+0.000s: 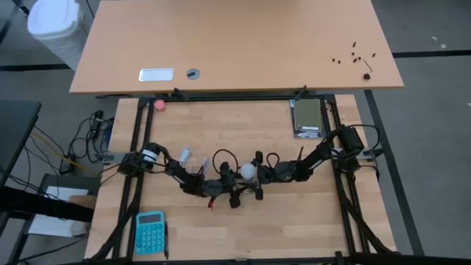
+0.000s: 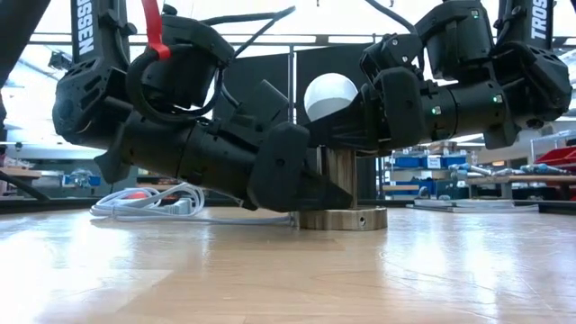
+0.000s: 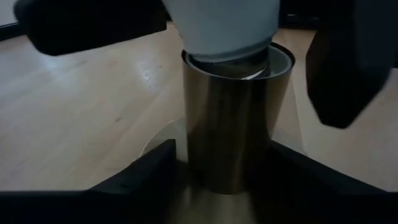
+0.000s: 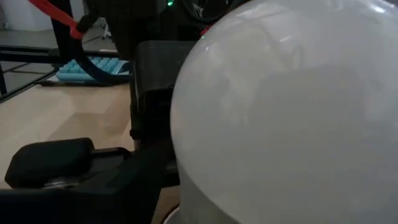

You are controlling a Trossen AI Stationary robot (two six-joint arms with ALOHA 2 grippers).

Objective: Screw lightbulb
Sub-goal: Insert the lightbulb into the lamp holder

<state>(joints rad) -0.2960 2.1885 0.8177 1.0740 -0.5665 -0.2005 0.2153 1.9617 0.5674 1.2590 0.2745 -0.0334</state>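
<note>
The bottom of the one lightbulb (image 2: 332,94) was hidden inside the shiny metal socket (image 3: 236,118), the only one, standing upright on the wooden table (image 1: 221,232). The right gripper (image 1: 254,174) was part open around the lightbulb's round top. The left gripper (image 3: 217,168) sat low around the socket, fingers apart, not clearly touching it.

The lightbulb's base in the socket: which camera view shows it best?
The left wrist view: the lightbulb enters the metal socket there. The low view shows only the globe above the right gripper; the high view, a white dot; the right wrist view, only the globe.
</note>
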